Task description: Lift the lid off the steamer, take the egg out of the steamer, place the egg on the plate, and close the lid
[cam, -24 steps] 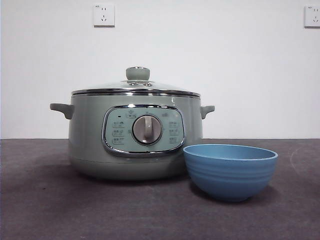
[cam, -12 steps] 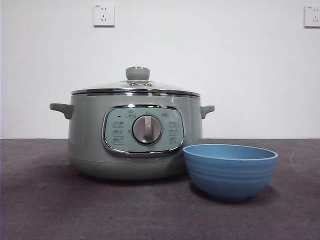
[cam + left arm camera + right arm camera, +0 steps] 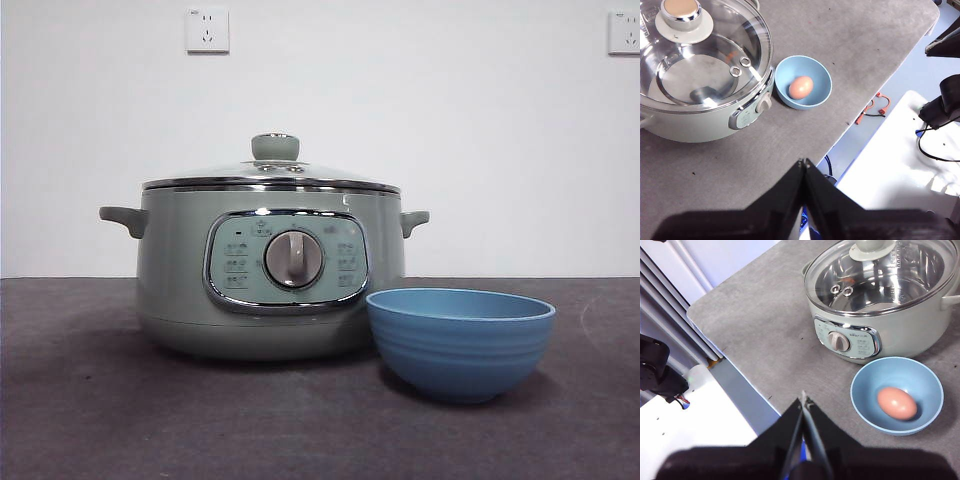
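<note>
The sage-green steamer (image 3: 270, 275) stands on the grey table with its glass lid (image 3: 272, 178) closed on it. The lid's knob (image 3: 275, 147) is on top. The blue plate (image 3: 460, 342), a deep bowl, stands just in front of the steamer to the right. A brown egg (image 3: 896, 403) lies inside it, also seen in the left wrist view (image 3: 801, 87). My left gripper (image 3: 804, 162) is shut and empty, held high above the table's edge. My right gripper (image 3: 803, 399) is shut and empty, also high and back from the things. Neither shows in the front view.
The grey table's edge (image 3: 875, 90) runs to the right of the bowl in the left wrist view, with floor and cables beyond. Two wall sockets (image 3: 207, 30) sit on the white wall behind. Open table lies left of the steamer (image 3: 755, 325).
</note>
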